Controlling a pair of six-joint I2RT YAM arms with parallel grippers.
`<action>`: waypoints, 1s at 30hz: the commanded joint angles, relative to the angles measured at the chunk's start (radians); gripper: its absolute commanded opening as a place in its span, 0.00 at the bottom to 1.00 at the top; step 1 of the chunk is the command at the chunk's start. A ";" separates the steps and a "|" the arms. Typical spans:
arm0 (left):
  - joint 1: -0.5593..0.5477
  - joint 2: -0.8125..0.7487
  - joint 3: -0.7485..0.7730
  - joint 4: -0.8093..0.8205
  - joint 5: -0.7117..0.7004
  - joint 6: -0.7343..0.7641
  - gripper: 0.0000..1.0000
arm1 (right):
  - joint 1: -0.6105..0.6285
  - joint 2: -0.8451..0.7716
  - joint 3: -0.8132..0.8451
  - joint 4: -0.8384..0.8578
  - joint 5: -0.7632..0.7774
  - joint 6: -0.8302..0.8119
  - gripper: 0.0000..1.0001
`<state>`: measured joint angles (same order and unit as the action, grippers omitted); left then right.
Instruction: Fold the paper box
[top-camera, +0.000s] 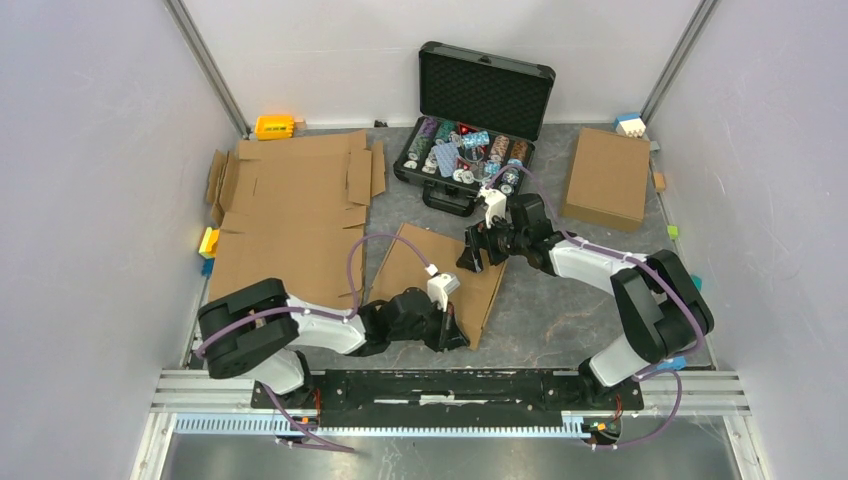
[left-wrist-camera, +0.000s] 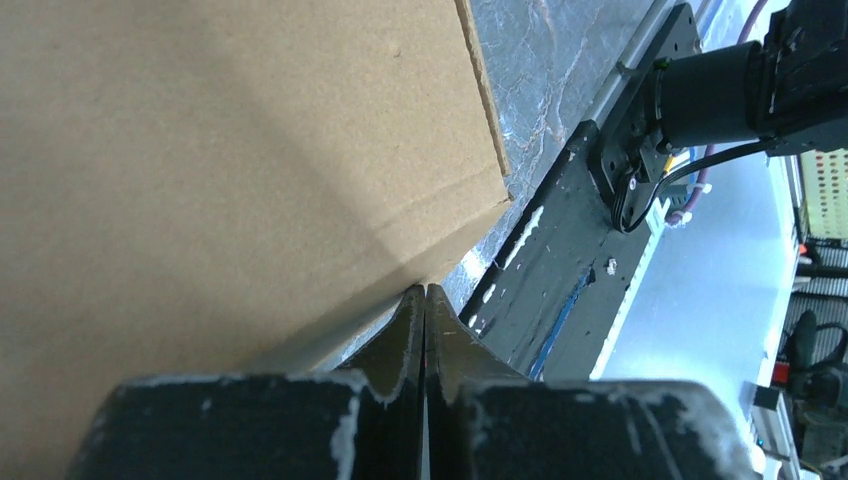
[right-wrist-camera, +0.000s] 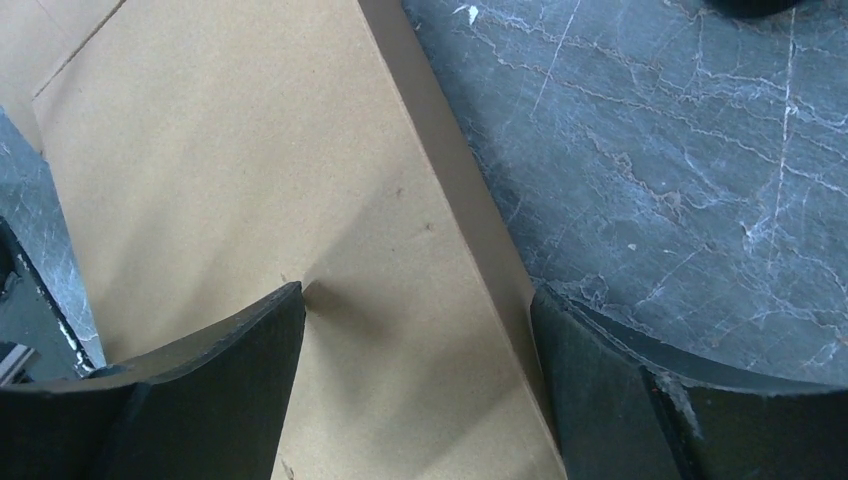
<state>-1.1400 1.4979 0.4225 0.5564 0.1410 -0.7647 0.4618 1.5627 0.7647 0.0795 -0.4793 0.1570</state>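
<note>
The paper box is a flat brown cardboard box lying at the middle of the table. My left gripper is at its near right corner. In the left wrist view the left gripper is shut with nothing between its jaws, and its tips touch the lower edge of the box. My right gripper is at the box's far right edge. In the right wrist view the right gripper is open and straddles that edge of the box: one finger presses on the top face, the other is against the side face.
Flat unfolded cardboard sheets lie at the left. A closed brown box sits at the back right. The open black case with chips stands behind the right gripper. Small coloured blocks lie near the walls. The arms' base rail runs along the front.
</note>
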 joint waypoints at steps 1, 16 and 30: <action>0.016 0.059 0.068 0.033 0.009 0.112 0.02 | 0.012 0.013 -0.017 -0.008 -0.057 -0.012 0.87; 0.011 0.060 0.089 0.028 -0.093 0.211 0.02 | 0.026 -0.068 -0.125 -0.002 -0.025 0.050 0.85; -0.003 0.195 0.068 0.379 -0.178 0.241 0.02 | 0.026 -0.176 -0.262 0.057 -0.031 0.161 0.84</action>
<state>-1.1717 1.6527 0.4736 0.7033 0.1604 -0.5728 0.4515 1.4101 0.5652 0.2420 -0.3969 0.2020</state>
